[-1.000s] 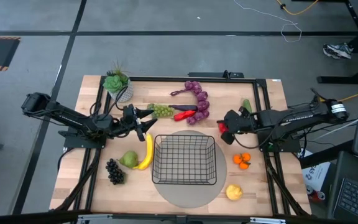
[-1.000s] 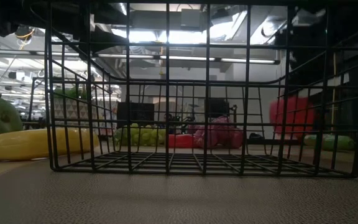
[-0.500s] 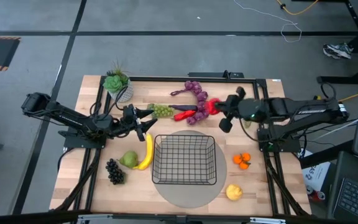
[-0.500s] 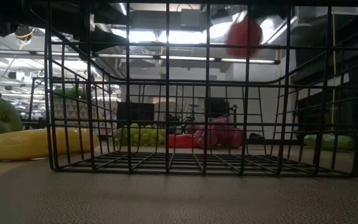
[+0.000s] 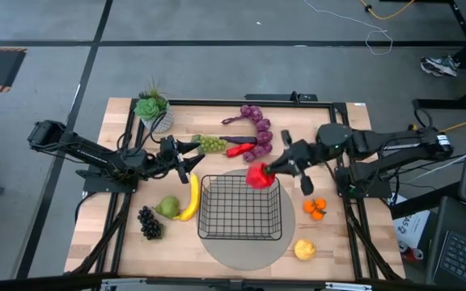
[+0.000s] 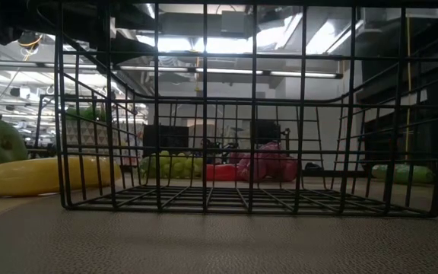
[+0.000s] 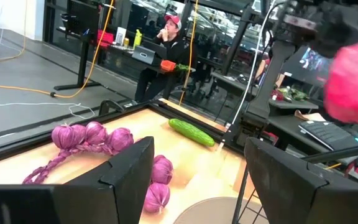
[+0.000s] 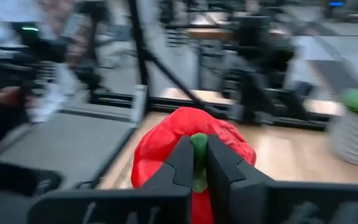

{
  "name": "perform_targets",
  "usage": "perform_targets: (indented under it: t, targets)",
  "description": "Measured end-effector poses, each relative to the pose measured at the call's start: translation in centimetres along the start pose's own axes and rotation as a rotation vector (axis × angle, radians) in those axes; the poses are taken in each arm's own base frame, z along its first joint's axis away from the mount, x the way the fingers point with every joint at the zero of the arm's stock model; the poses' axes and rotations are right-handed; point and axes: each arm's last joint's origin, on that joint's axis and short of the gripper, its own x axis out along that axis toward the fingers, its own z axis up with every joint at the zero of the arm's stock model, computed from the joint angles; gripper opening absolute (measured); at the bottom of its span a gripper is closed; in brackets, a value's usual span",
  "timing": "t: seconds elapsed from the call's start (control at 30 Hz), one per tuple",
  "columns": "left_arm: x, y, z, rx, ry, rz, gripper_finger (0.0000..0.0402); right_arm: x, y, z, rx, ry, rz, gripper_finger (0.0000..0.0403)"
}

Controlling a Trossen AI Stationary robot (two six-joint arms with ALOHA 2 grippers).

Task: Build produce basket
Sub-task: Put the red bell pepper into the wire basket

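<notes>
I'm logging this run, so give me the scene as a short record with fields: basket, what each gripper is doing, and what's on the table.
basket: black wire-mesh basket, empty, on a round mat
right gripper: shut on the stem of a red toy pepper, above the basket's far right corner
left gripper: open, holding nothing, beside the green grape bunch
left of basket: yellow banana, green pear, dark grape bunch
right of basket: orange pieces, lemon

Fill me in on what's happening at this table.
The right gripper is shut on the green stem of a red pepper, holding it over the far right corner of the black wire basket, which has no produce in it yet. The left gripper hangs open beside the green grapes. The banana, pear and other produce lie on the table.
</notes>
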Motion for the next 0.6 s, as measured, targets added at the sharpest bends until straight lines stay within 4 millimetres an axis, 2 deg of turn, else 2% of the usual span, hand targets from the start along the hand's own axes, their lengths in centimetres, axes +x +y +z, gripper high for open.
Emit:
perform_targets:
  t: [0.1, 0.27, 0.6]
  targets:
    - [0.0, 0.0, 0.0, 0.000, 0.000, 0.000, 0.0247, 1.1, 0.2, -1.2, 0.013, -0.020, 0.103, 0.0012]
    - [0.0, 0.0, 0.0, 0.000, 0.000, 0.000, 0.0247, 2.3, 0.5, -3.1, 0.019, 0.008, 0.139, 0.0012]
    - [0.0, 0.0, 0.0, 0.000, 0.000, 0.000, 0.0247, 3.4, 1.3, -4.7, 0.035, 0.106, 0.177, 0.0013]
